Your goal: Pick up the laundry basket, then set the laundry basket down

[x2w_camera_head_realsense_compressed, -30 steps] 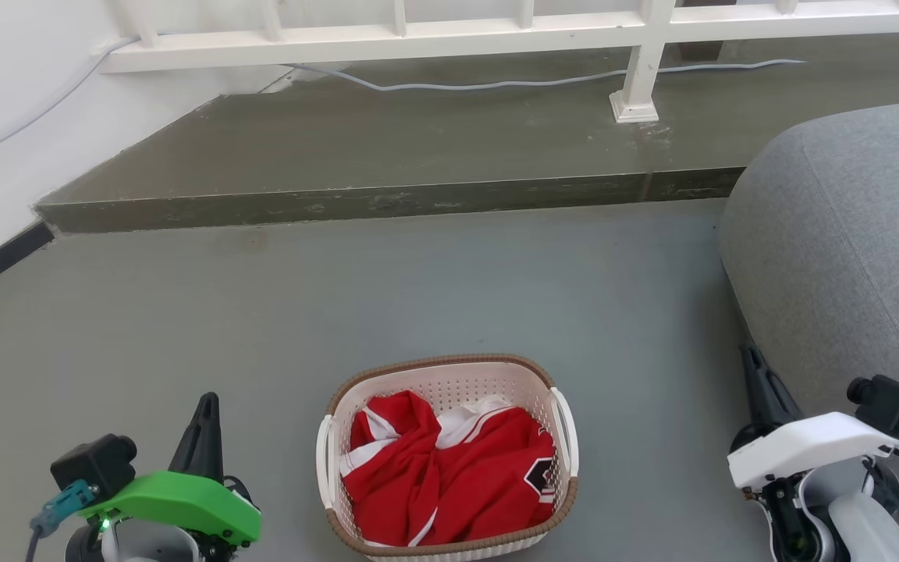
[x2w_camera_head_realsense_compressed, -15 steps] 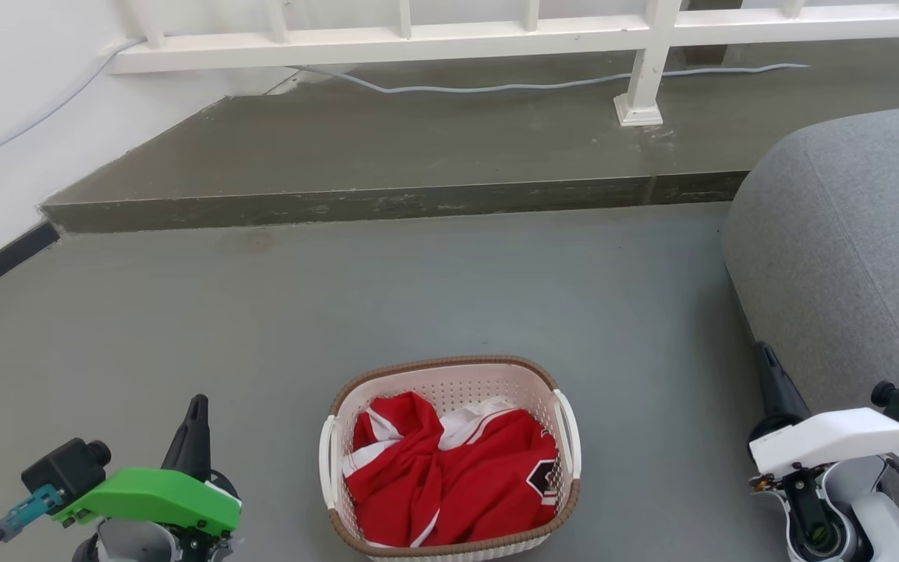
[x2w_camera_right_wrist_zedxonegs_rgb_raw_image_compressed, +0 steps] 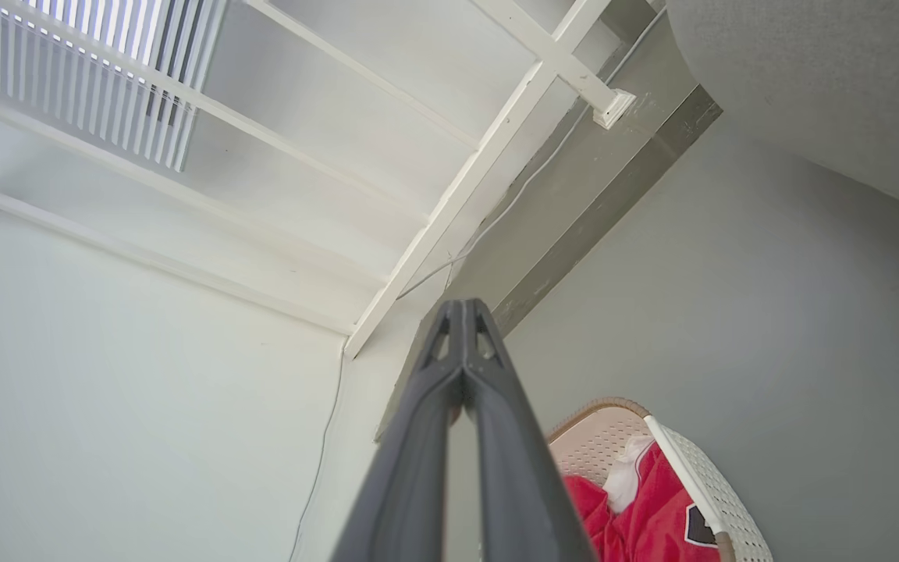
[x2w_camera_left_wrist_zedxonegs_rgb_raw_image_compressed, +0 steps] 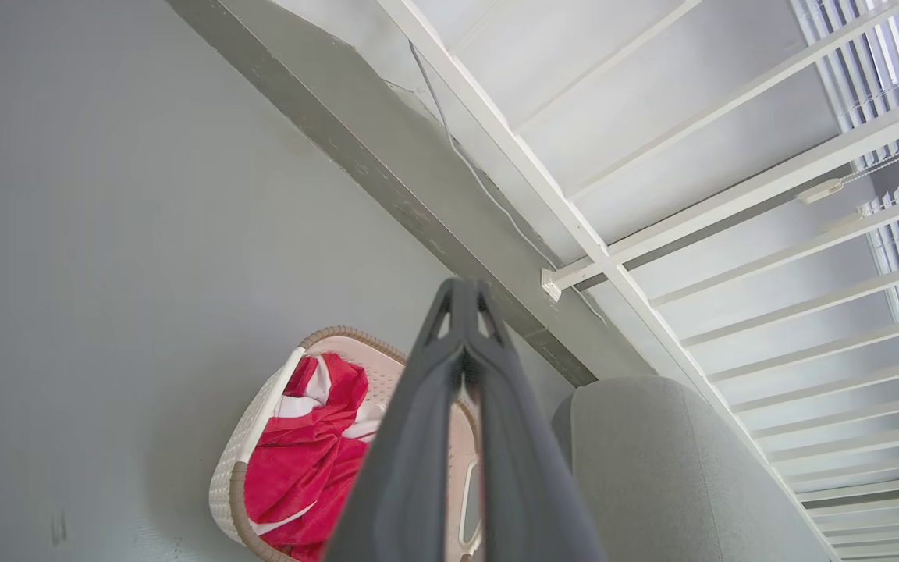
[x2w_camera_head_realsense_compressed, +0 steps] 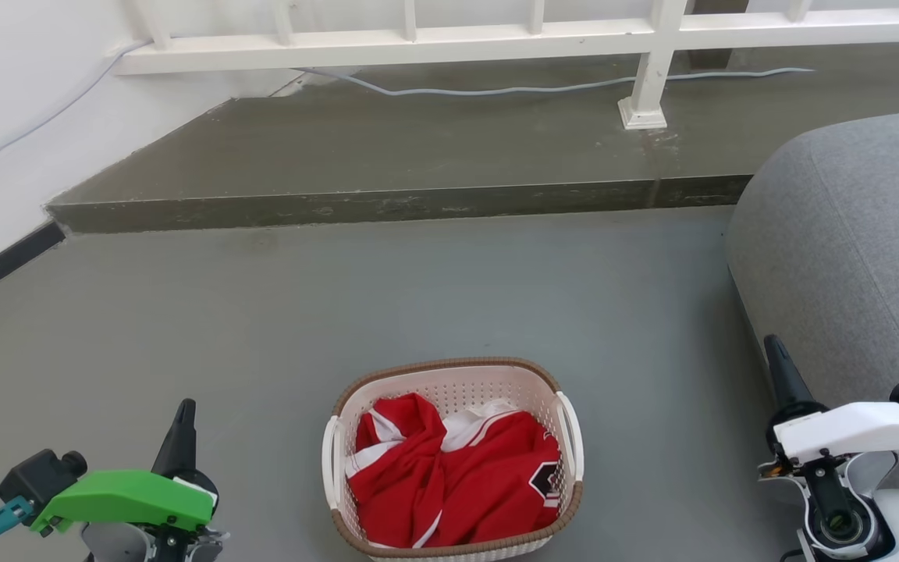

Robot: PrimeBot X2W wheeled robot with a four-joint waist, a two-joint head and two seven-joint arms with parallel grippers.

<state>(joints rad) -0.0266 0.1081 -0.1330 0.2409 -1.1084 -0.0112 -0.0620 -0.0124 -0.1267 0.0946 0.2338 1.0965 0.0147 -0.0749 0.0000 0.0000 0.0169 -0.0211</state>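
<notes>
Head view: we see the laundry basket (x2w_camera_head_realsense_compressed: 449, 388) on the floor (x2w_camera_head_realsense_compressed: 496, 297) at 6 o'clock, between our grippers. It lies at 3 o'clock from the left gripper (x2w_camera_head_realsense_compressed: 182, 417) and 9 o'clock from the right gripper (x2w_camera_head_realsense_compressed: 777, 359), the left looking nearer. Its long axis seems to run 9 to 3, with a white handle (x2w_camera_head_realsense_compressed: 330, 460) facing each side. Both pincers are clenched, tips meeting, grasping nothing.
</notes>
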